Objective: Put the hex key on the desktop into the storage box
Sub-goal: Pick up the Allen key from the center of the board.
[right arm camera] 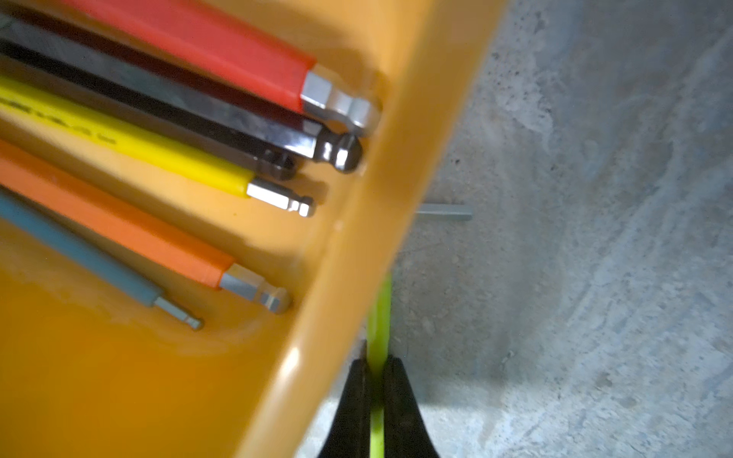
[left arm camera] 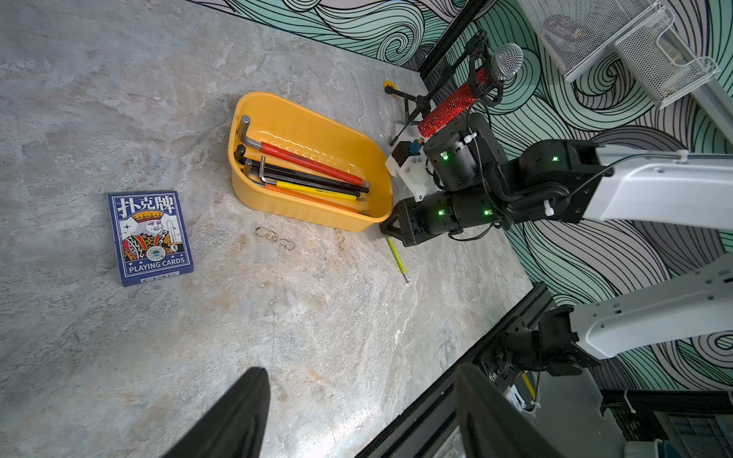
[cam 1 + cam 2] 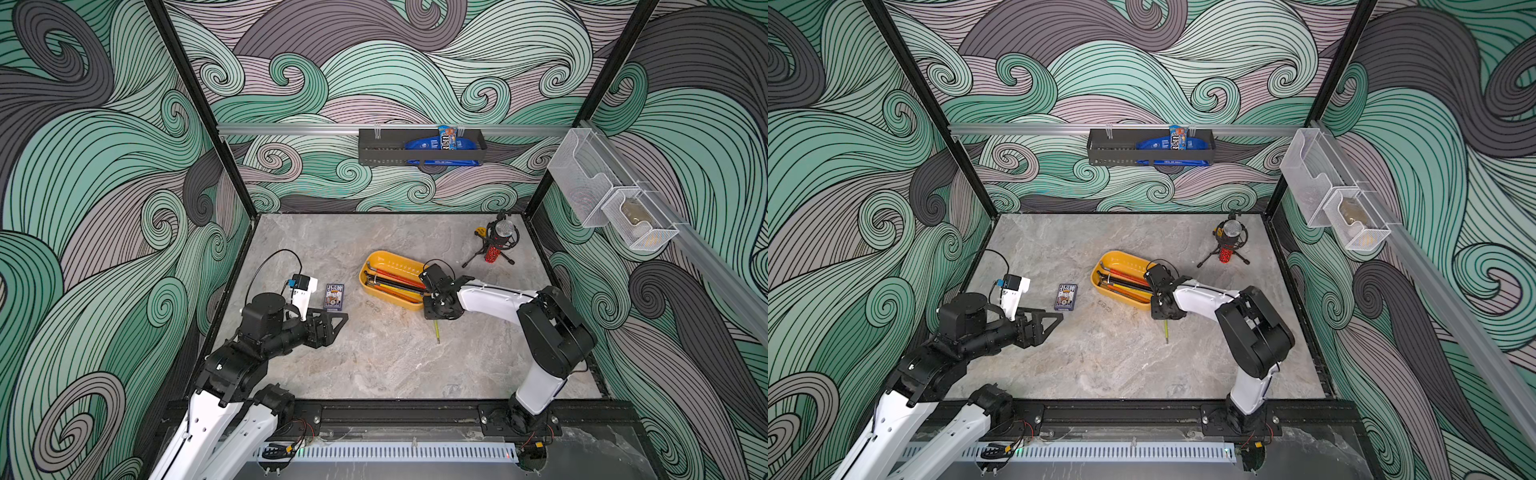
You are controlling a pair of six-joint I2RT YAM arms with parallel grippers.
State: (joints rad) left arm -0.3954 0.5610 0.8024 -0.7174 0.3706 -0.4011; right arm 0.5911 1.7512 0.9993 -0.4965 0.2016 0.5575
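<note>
My right gripper (image 1: 376, 363) is clamped on the green hex key (image 1: 379, 317), which lies on the desktop (image 1: 575, 257) just beside the storage box (image 1: 349, 257); my left gripper (image 2: 360, 372) stands open, empty. I judge the key thin, stiff, light and slick. A firm pinch on the coated shaft suits it, though it may swivel.

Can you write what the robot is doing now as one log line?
right claw: shut on green hex key | green hex key: beside storage box, not inside | left claw: open, holding nothing
</note>
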